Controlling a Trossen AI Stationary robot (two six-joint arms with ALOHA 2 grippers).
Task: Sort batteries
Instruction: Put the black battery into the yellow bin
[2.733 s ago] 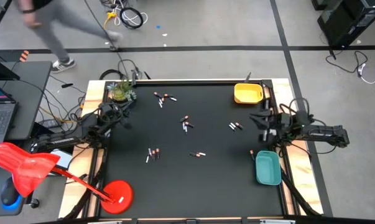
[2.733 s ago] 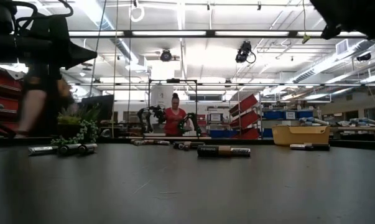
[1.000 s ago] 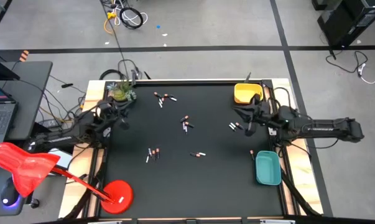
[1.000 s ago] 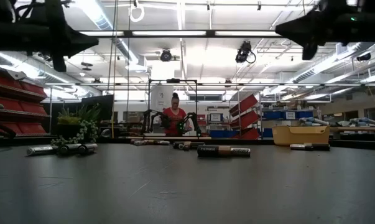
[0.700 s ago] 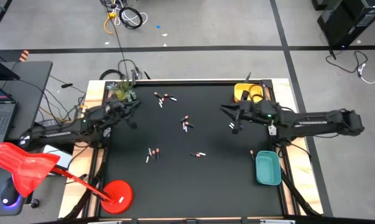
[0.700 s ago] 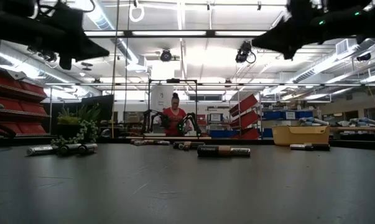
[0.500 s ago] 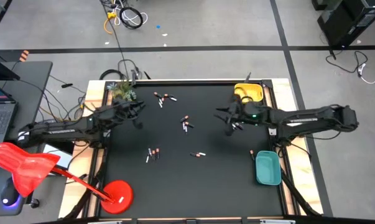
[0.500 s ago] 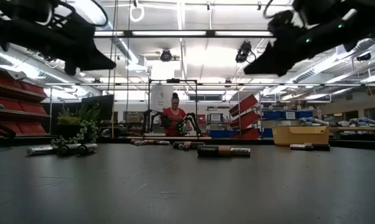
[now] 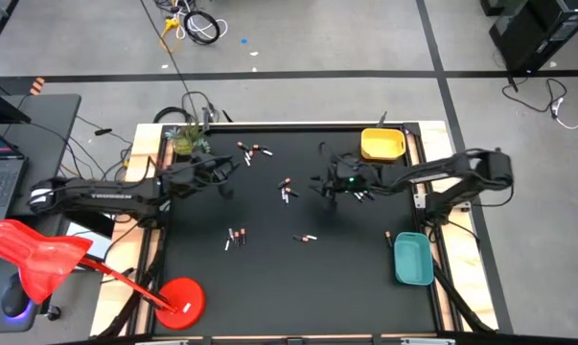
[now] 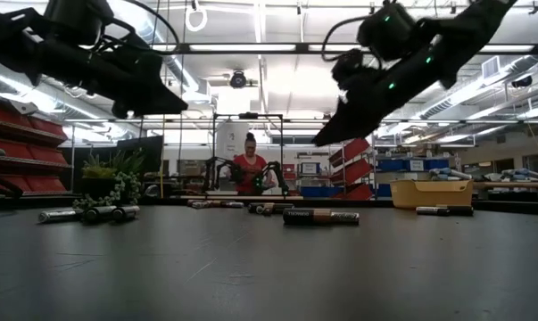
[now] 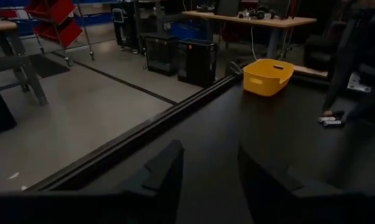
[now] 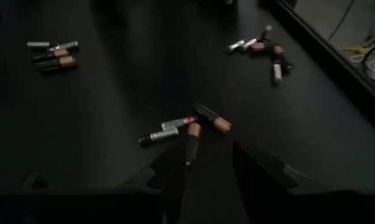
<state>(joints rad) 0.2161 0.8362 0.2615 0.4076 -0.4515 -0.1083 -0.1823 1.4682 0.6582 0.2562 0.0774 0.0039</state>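
Both arms have swung in from the table edges. The right gripper [image 9: 329, 185] hangs empty, fingers apart, over batteries [image 9: 286, 190] mid-table; the left gripper [image 9: 227, 171], also parted, nears the far-left cluster. Sorting is barely begun. Black table [image 9: 269, 278]; yellow tray [image 9: 382, 144] far right; workshop beyond.

The black table [image 9: 269, 278] carries scattered batteries [image 9: 287, 189] in small clusters, a yellow tray [image 9: 382, 144] at its far right corner, a teal tray [image 9: 412, 258] at the right edge, and a plant [image 9: 185, 142] at the far left corner.
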